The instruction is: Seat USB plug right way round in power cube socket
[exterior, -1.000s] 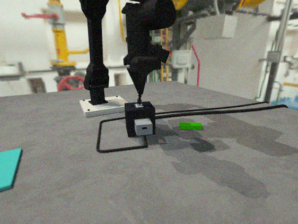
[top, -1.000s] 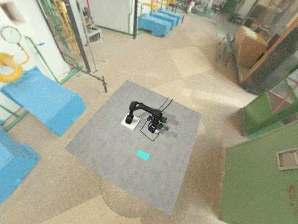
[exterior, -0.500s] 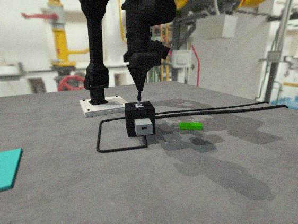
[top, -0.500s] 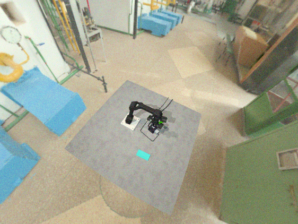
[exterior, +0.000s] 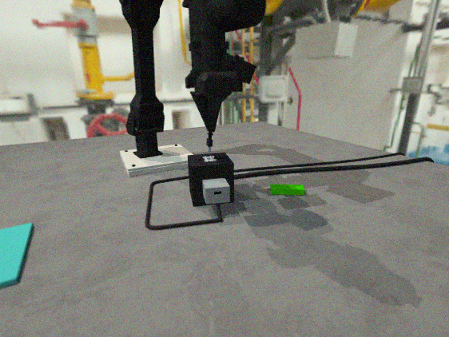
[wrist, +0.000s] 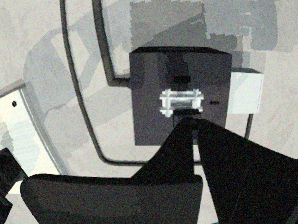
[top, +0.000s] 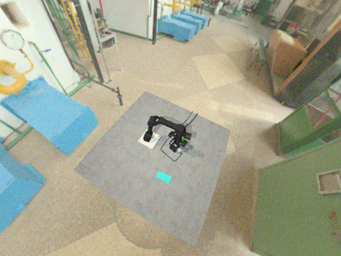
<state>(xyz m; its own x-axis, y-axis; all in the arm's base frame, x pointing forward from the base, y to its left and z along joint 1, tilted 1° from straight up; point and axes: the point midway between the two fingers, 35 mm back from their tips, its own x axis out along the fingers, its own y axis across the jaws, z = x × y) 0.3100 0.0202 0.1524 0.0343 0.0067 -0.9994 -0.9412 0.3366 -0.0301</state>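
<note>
The black power cube (exterior: 196,180) (wrist: 150,100) stands on the table. Its top has a pale metal socket (exterior: 208,158) (wrist: 182,101), with no plug seen in it. My gripper (exterior: 210,132) (wrist: 191,128) is shut on the USB plug (exterior: 209,141), just above the cube. The plug hangs about upright, its thin metal end pointing down and looking clear of the socket. The fingers hide most of the plug in the wrist view, so which way round it faces cannot be told. In the top view the arm partly covers this area.
A light grey block (exterior: 209,193) (wrist: 246,92) is on the cube's side. Black cable (exterior: 149,205) (wrist: 104,40) runs around and behind the cube. A green block (exterior: 287,189) (top: 184,139) lies beside it. A teal pad (top: 164,177) (exterior: 12,255) lies farther away. The arm's white base plate (exterior: 176,160) is behind.
</note>
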